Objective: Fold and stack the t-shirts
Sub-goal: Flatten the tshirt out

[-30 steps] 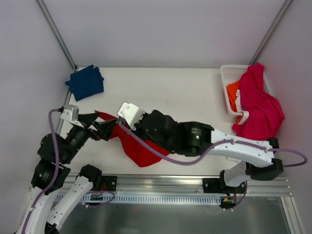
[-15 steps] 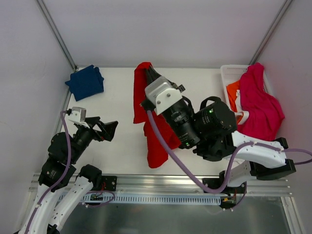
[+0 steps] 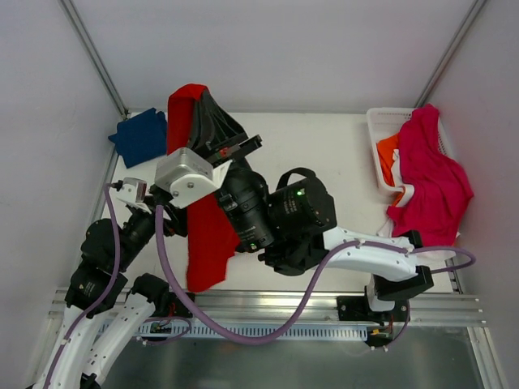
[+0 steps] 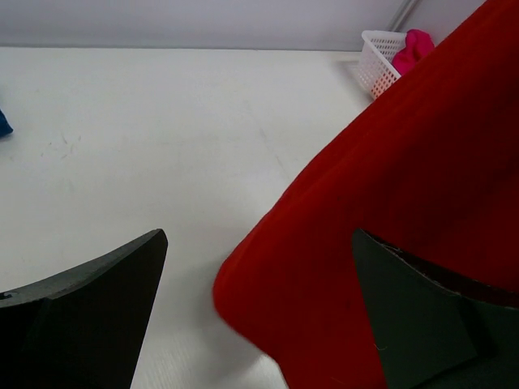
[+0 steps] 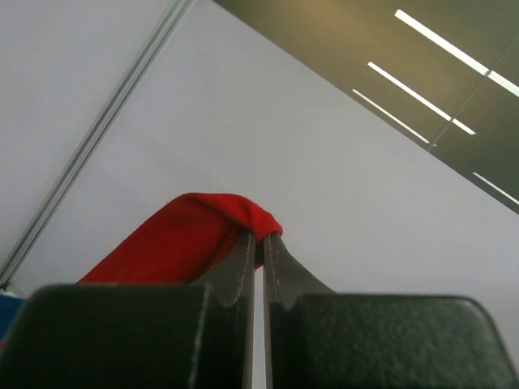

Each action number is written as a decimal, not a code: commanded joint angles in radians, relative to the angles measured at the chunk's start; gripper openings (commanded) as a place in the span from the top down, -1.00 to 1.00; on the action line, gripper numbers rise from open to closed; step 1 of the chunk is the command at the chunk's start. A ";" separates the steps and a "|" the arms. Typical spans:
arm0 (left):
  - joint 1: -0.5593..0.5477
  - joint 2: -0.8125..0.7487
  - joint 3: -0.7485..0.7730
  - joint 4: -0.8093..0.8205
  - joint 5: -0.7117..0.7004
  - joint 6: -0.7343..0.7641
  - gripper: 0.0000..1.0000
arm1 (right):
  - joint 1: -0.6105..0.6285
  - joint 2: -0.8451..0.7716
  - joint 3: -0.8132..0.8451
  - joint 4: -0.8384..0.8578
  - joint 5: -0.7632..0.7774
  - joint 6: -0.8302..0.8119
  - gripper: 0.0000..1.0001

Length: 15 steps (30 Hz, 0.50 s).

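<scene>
In the overhead view, your right gripper [image 3: 204, 96] is lifted high above the table [image 3: 316, 154] and clamped on the top edge of the red t-shirt [image 3: 208, 243]. The shirt hangs down in a long strip toward the near left side. The navy t-shirt [image 3: 139, 136] lies folded at the far left corner. The magenta-pink t-shirt [image 3: 430, 174] drapes over the white basket [image 3: 375, 130] at the right, with orange cloth [image 3: 388, 154] inside. In your left wrist view, the left gripper [image 4: 258, 243] stands wide apart and grips nothing. The red t-shirt hangs just beside its right finger [image 4: 413, 316], and its lower edge is close to the table. In your right wrist view, the fingers [image 5: 280, 271] are pressed together on a fold of the red t-shirt, pointing up at the wall.
</scene>
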 commanded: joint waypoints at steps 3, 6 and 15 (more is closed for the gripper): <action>0.015 0.015 -0.005 0.024 0.040 0.024 -0.98 | 0.019 -0.178 0.089 0.315 -0.063 -0.077 0.99; 0.015 0.016 -0.005 0.024 0.043 0.024 -0.98 | 0.019 -0.252 -0.017 0.321 -0.071 -0.123 0.99; 0.017 0.016 -0.007 0.024 0.042 0.019 -0.98 | 0.019 -0.597 -0.733 0.888 0.113 -0.369 0.99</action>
